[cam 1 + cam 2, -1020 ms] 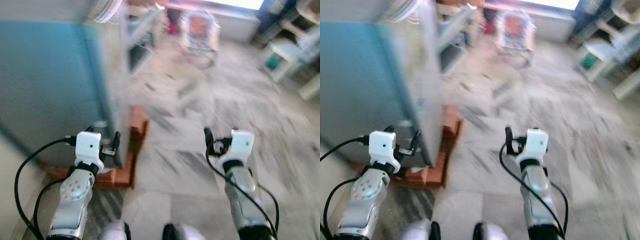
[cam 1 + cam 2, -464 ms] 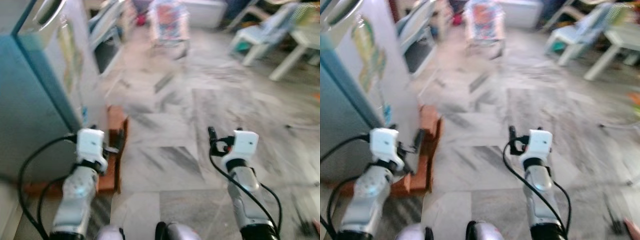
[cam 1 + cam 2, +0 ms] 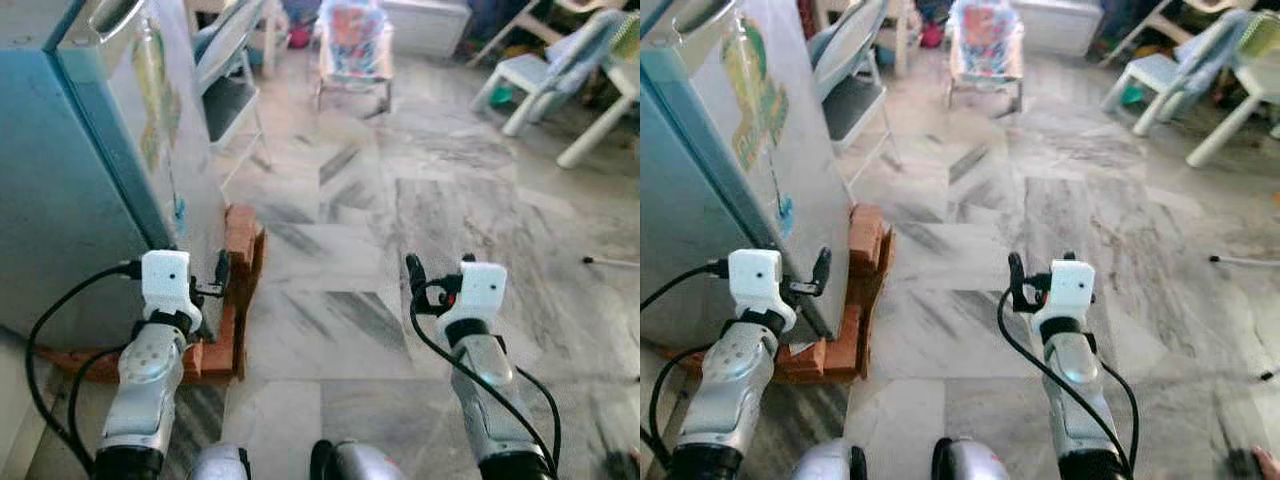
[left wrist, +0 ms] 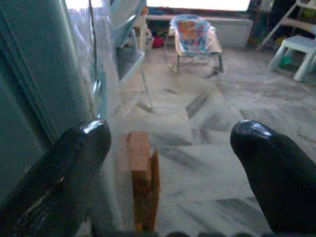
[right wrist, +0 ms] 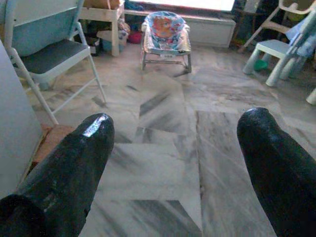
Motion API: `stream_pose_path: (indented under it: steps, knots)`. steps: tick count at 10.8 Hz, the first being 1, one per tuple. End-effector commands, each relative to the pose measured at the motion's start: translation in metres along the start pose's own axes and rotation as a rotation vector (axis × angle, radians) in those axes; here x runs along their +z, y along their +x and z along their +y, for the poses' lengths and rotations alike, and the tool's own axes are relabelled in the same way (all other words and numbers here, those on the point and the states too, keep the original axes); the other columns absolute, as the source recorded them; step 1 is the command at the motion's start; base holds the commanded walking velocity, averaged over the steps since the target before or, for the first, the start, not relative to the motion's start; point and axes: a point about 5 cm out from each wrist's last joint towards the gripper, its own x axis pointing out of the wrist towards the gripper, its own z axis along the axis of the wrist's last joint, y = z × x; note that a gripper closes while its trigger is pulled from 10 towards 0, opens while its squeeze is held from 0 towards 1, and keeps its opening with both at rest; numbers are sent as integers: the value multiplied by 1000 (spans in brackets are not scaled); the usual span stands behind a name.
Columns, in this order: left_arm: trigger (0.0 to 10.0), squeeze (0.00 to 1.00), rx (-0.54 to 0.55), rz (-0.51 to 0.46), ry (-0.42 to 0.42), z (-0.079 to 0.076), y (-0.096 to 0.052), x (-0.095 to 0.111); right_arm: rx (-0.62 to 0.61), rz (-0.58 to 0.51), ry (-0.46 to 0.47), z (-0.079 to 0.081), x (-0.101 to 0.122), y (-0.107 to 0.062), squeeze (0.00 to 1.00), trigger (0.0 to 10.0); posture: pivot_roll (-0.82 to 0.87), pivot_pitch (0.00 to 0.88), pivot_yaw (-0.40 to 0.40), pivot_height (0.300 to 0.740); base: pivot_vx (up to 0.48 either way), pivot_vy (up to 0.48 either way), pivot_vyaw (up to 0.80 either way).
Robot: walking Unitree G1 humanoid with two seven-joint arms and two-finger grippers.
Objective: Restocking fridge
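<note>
Fridge [image 3: 60, 190] upper left of frame, on bricks [image 3: 240, 290]. Left gripper [image 4: 170, 163] & right gripper [image 5: 177, 158] both released, empty, lower frame.

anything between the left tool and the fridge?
Nothing visible. The left tool, open and empty, hangs right beside the fridge at its lower corner, above the bricks it stands on. The right tool, also open, is out over bare floor.

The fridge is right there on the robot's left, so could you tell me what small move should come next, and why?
Probably turn left to face the fridge. It stands shut beside the left gripper, with its side toward the robot, and both the left and right gripper are open and empty, pointing along the floor.
</note>
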Motion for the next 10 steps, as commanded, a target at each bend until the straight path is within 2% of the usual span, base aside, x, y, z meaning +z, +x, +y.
stream_pose_path:
  steps: [1, 3, 4, 6, 10]
  knots:
    - [10000, 0, 13, 39, -11, 1, 1, -8, -1, 3, -11, -2, 2, -1, 0, 10000, 94, 121, -96, 740, 0, 0, 0]
    - [10000, 0, 92, 44, 30, 12, 14, -4, 1, 7, -11, -2, 1, 0, 0, 10000, 93, 120, -95, 740, 0, 0, 0]
    - [10000, 0, 135, 42, 63, 19, 22, -1, 12, 31, -14, -3, -3, -3, 0, 10000, 92, 120, -98, 740, 0, 0, 0]
    - [10000, 0, 166, 16, 58, 28, 37, 8, 68, 94, -35, -3, -15, -17, 0, 10000, 84, 122, -102, 740, 0, 0, 0]
    - [10000, 0, 146, -33, 51, 20, 60, 23, 57, 99, -37, -5, -14, -17, 0, 10000, 68, 111, -93, 740, 0, 0, 0]
